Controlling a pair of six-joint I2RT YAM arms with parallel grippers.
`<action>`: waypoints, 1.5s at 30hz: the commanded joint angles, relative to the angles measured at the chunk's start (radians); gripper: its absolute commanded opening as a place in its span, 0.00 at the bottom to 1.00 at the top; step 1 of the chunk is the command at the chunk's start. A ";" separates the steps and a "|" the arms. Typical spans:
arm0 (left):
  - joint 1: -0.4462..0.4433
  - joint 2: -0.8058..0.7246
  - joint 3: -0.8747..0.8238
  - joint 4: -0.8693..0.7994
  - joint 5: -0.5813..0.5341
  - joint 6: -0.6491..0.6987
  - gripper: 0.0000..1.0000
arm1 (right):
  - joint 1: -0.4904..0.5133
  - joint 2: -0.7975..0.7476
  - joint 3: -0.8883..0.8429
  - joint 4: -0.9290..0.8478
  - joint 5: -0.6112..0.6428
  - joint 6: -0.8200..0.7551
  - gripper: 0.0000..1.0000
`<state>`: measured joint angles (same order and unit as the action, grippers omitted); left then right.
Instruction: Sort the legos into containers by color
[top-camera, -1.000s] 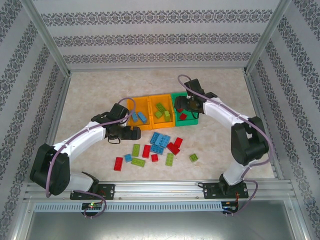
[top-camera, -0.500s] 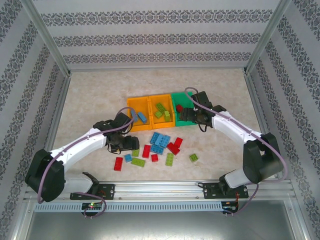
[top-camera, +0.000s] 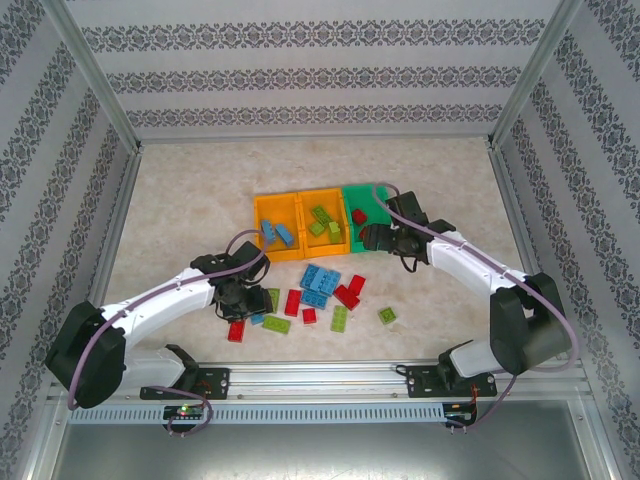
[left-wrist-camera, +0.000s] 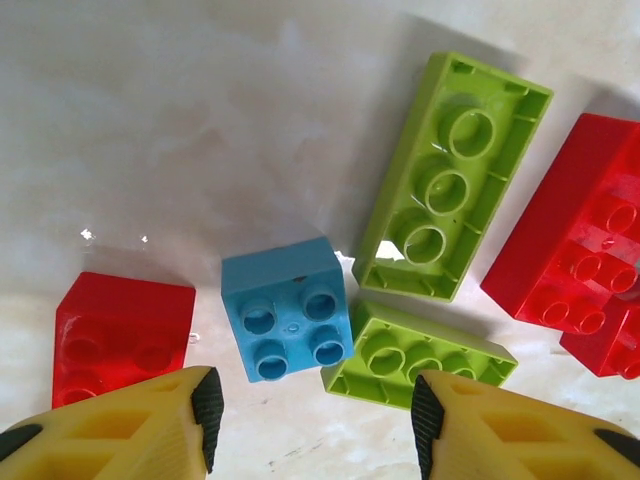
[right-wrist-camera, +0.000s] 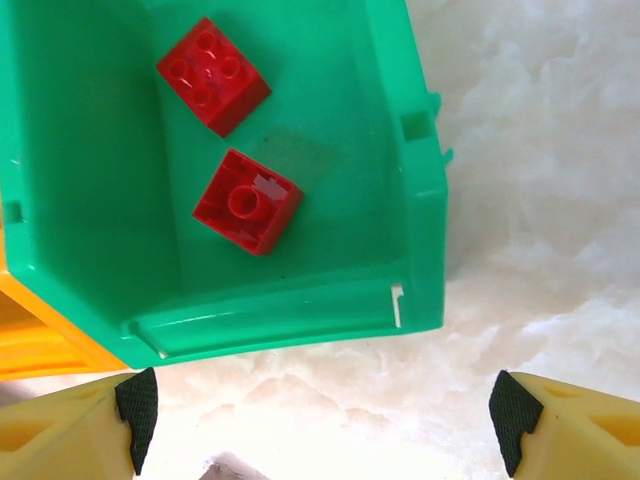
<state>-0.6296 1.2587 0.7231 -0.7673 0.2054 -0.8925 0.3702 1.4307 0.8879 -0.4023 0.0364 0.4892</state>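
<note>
The left gripper (top-camera: 243, 300) now hangs low over the near left end of the loose bricks (top-camera: 318, 298). A second ago it was farther back, beside the left bin (top-camera: 268, 212). Its wrist view shows it open and holding nothing. Its pads (left-wrist-camera: 208, 410) stand wider apart than the blue brick (left-wrist-camera: 288, 308), which lies studs up on the table (top-camera: 180, 200) just ahead of them. A red brick (left-wrist-camera: 120, 335) lies near the blue one's left side. A long green brick (left-wrist-camera: 418, 355) sits just beside its right corner, and another long green brick (left-wrist-camera: 455, 175), hollow side up, lies beyond that. More red pieces lie at the right edge of that view.

Farther back, the right gripper (top-camera: 368, 238) has drawn away from above the green bin (top-camera: 355, 197) and now sits at the bin's near edge. Its wrist view shows the jaws spread wide with nothing between them, over bare table just short of the bin's near wall. Inside the green bin lie two red bricks (right-wrist-camera: 213, 75), one studs up and one hollow side up, a little apart.

Beside it, the middle bin (top-camera: 322, 250) holds green bricks (top-camera: 322, 213), and the left bin holds blue bricks (top-camera: 279, 235). The three bins stand in a row, touching.
</note>
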 joint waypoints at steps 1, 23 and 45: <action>-0.024 0.019 -0.008 0.020 -0.014 -0.057 0.54 | -0.019 -0.028 -0.029 0.025 0.010 -0.020 0.89; -0.021 0.170 0.006 0.062 -0.061 -0.004 0.46 | -0.051 -0.075 -0.060 0.015 0.007 -0.019 0.91; 0.032 0.205 0.013 0.070 -0.075 0.064 0.20 | -0.060 -0.145 -0.098 -0.019 0.035 -0.016 0.93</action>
<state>-0.6178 1.4353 0.7460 -0.7025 0.1825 -0.8562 0.3161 1.3132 0.8070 -0.3988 0.0444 0.4854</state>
